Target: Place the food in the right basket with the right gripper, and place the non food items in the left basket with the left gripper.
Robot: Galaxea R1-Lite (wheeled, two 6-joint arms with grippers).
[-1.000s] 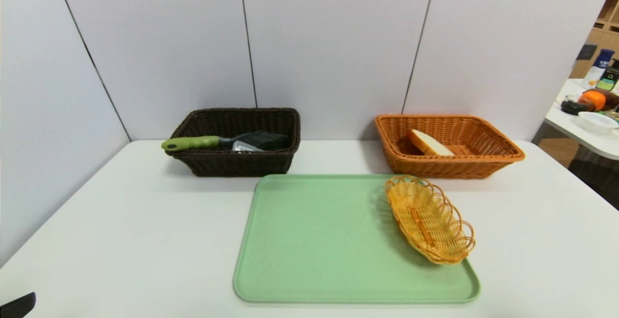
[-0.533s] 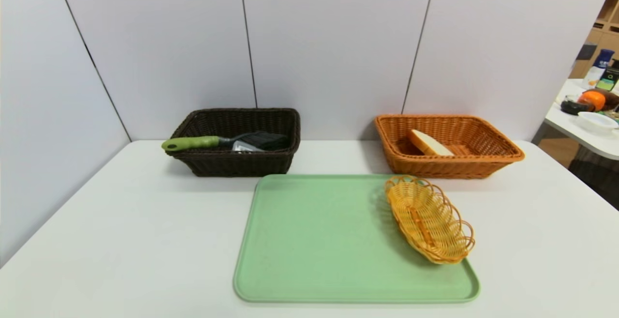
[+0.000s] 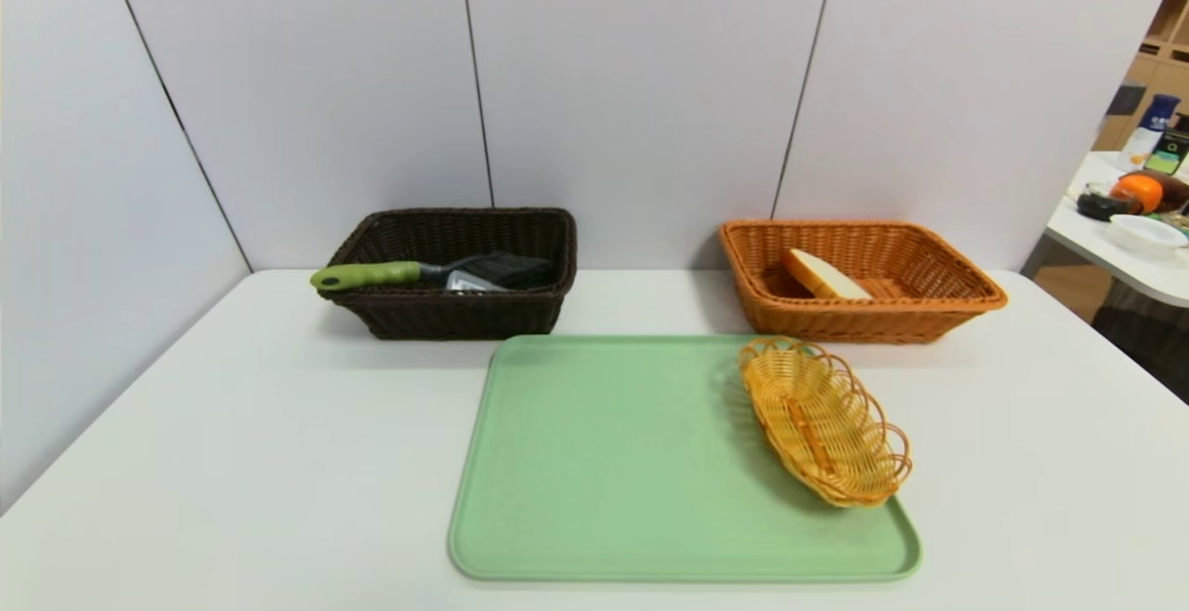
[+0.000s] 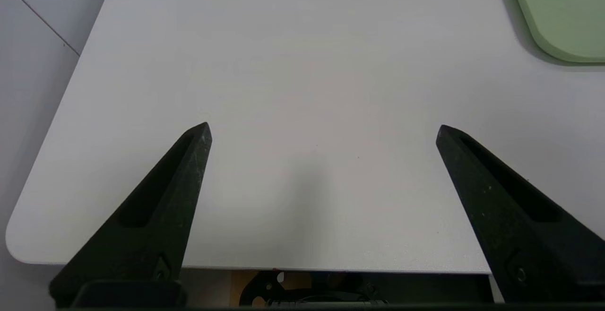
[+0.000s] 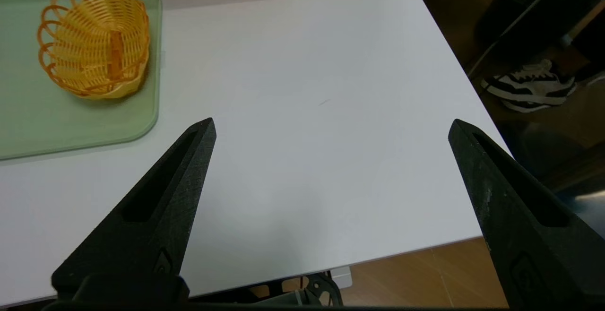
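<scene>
— Entry one, the food?
— Bread slice (image 3: pixel 825 275), one: leaning inside the orange basket (image 3: pixel 864 320), by the table's far edge, right of centre. Placed.
— Non-food items?
— Brush (image 3: pixel 372 275), one: in the dark brown basket (image 3: pixel 455 317), far edge, left part, green handle over the rim. Grey case (image 3: pixel 472 282), one: beneath the bristles, mostly hidden. Both placed.
— Left over?
— Small oval wicker dish (image 3: pixel 822 425), one: on the green tray (image 3: pixel 613 462), along its right edge. Not food; if it counts, it likely remains for the left.
— Grippers?
— Left gripper (image 4: pixel 324 131), near the table's front left corner: wide apart, holding nothing. Right gripper (image 5: pixel 333 124), near the front right corner: likewise.
</scene>
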